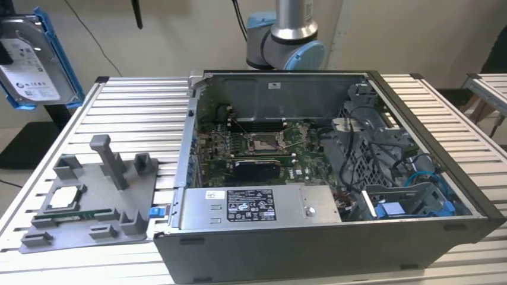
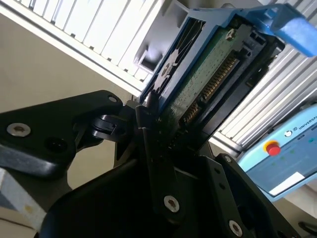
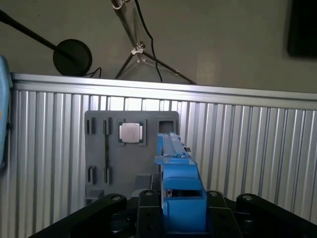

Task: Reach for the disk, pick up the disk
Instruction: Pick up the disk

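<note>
The claw (image 3: 182,210) is clamping the hard drive (image 1: 35,59) by its flat faces, holding it aloft (white label facing outward, print too small to read), well clear of the grey fixture tray (image 3: 131,153) below the claw.

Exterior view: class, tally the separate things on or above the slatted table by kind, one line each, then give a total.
open computer case: 1
grey holder tray: 1
square silver chip in the tray: 1
narrow green strip in the tray: 1
disk, held above the table: 1
Total: 5
</note>
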Robot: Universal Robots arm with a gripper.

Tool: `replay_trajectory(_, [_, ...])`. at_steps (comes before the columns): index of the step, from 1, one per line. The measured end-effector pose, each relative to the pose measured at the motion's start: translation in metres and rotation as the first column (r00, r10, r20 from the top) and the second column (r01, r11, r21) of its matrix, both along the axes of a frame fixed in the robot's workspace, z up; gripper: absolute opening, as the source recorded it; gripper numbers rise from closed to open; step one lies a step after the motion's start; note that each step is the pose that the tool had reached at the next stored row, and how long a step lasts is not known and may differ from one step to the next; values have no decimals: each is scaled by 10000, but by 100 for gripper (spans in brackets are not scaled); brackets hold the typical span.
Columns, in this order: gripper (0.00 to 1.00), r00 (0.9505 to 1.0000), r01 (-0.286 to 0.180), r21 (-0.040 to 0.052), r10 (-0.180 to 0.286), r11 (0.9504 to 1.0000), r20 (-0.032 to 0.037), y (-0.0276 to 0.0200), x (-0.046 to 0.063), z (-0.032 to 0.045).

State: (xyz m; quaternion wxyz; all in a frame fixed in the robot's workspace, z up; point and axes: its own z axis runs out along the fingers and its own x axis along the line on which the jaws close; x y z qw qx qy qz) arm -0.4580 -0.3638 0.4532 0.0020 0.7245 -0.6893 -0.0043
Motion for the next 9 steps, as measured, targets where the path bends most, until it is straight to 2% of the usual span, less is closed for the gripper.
replay_trajectory(9, [0,10000,0,1,0,10000,2,0,-1,198])
